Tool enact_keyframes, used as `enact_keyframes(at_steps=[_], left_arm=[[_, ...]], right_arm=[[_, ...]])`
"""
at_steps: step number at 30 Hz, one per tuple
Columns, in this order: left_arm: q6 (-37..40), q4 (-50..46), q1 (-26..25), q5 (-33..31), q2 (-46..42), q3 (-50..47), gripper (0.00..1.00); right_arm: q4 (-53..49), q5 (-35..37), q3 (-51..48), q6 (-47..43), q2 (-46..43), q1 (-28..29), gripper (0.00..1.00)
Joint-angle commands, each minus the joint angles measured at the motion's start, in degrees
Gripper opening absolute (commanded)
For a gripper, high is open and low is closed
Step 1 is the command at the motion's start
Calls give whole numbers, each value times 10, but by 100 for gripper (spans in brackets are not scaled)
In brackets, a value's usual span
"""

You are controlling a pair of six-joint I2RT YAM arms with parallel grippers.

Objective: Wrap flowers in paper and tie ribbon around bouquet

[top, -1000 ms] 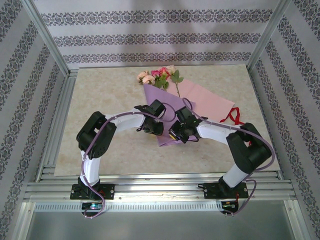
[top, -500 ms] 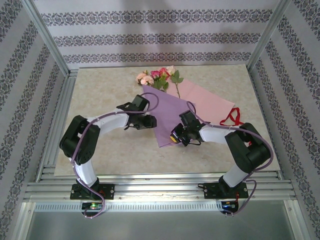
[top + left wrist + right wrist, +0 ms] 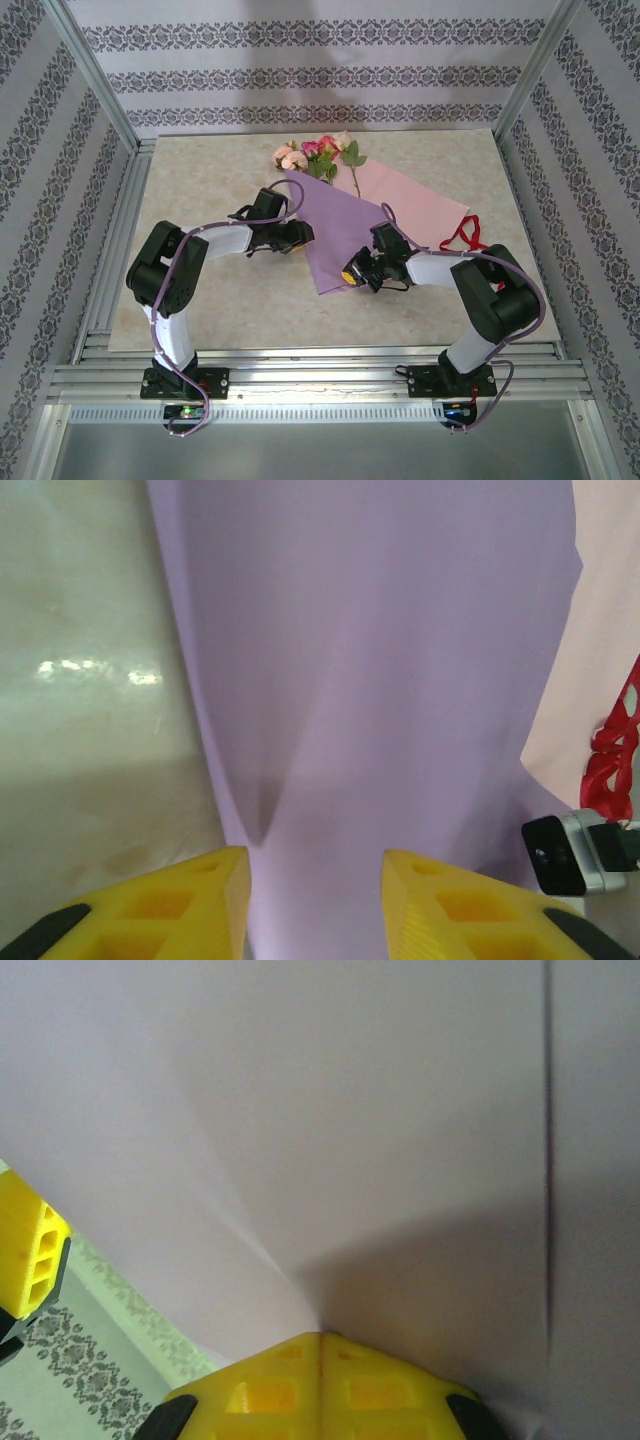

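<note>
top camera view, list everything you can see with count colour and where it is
flowers: one bunch, pink, peach and magenta with green leaves, at the paper's far end
paper: one sheet, purple with a pink face showing on the right, middle of the table
ribbon: one, red, by the paper's right corner
table: one, pale marbled beige
walls: grey patterned, around the table
left gripper: one, yellow fingers, open at the paper's left edge
right gripper: one, yellow fingers, shut on the paper's near corner
</note>
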Motion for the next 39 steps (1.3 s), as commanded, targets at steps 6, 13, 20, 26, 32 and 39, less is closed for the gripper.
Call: enact_keyframes(at_steps=[6, 13, 20, 26, 32, 39], left_arm=[[-14, -19, -15, -26, -9, -14, 41], [-98, -41, -57, -31, -67, -44, 43], [-194, -66, -111, -44, -129, -121, 33], [-245, 5, -130, -25, -118, -157, 31], [-278, 47, -153, -22, -93, -166, 31], [-283, 61, -165, -18, -70, -151, 23]], right_arm=[[-44, 61, -35, -22, 56, -24, 7], [-38, 53, -39, -27, 65, -33, 6], [-26, 39, -38, -29, 76, -40, 6], [-26, 33, -39, -32, 81, -44, 6], [-27, 33, -45, -33, 78, -45, 5], [-24, 32, -50, -33, 77, -46, 5]])
